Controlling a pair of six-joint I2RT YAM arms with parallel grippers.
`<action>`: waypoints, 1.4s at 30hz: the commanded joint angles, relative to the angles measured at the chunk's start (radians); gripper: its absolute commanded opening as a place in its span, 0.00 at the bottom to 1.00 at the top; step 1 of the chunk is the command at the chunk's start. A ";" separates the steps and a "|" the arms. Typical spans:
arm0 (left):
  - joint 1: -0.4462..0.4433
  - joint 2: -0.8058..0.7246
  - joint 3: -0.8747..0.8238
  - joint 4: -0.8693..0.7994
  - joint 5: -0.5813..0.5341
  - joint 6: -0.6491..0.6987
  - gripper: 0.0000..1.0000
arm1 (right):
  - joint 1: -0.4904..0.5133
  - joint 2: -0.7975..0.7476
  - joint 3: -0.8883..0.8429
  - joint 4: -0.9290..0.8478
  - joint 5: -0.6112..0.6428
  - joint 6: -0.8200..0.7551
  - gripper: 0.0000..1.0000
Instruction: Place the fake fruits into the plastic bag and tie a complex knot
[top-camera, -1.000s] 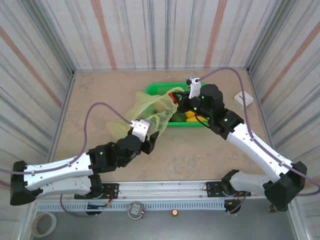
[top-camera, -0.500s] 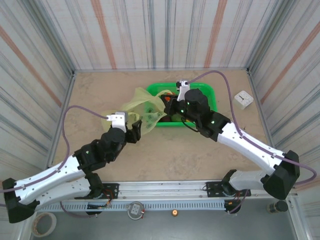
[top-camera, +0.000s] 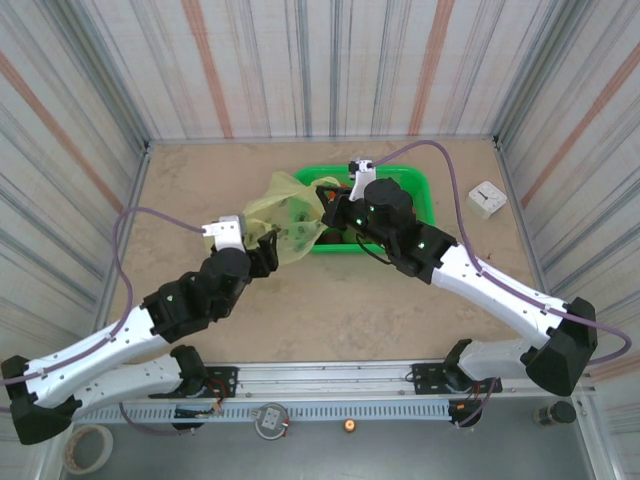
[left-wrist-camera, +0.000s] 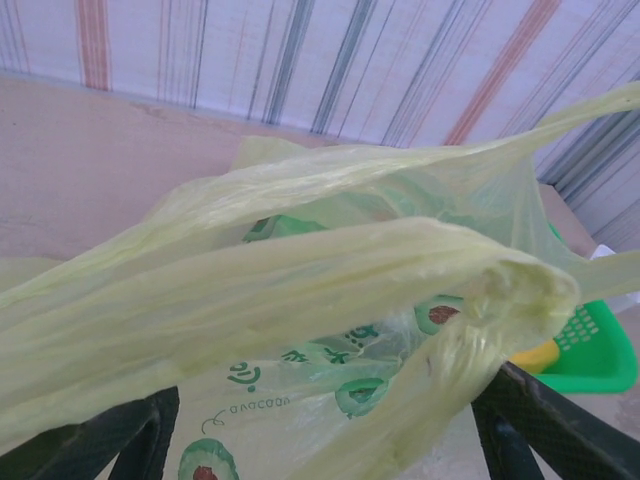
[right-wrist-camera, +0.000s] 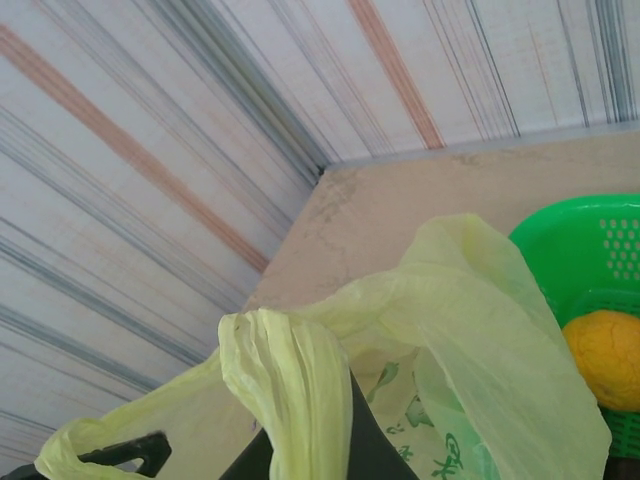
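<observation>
Knot work looks barely begun to me. My right gripper is clamped on a bunched handle of the plastic bag, which is lifted beside the green basket. My left gripper gapes wide, bag film draped between its fingers. An orange fruit lies in the basket, unbagged.

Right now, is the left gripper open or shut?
Open: the left gripper has its fingers far apart, with the plastic bag passing between them.

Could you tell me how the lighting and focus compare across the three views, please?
Top external: even, diffuse light, soft shadows, sharp throughout. Left wrist: the plastic bag sits close to the lens, soft-edged, with light glowing through its film. Right wrist: the bag's near handle is slightly soft; the orange fruit is evenly lit, without glare.
</observation>
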 joint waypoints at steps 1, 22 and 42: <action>0.014 0.008 0.012 0.092 0.056 0.034 0.82 | 0.005 0.004 0.018 0.017 0.022 0.007 0.00; 0.457 0.021 0.094 0.100 0.617 0.073 0.00 | -0.118 0.056 0.099 -0.129 -0.095 0.045 0.00; 0.694 0.169 0.639 -0.141 0.913 0.265 0.00 | -0.241 0.467 0.709 -0.444 -0.448 0.109 0.08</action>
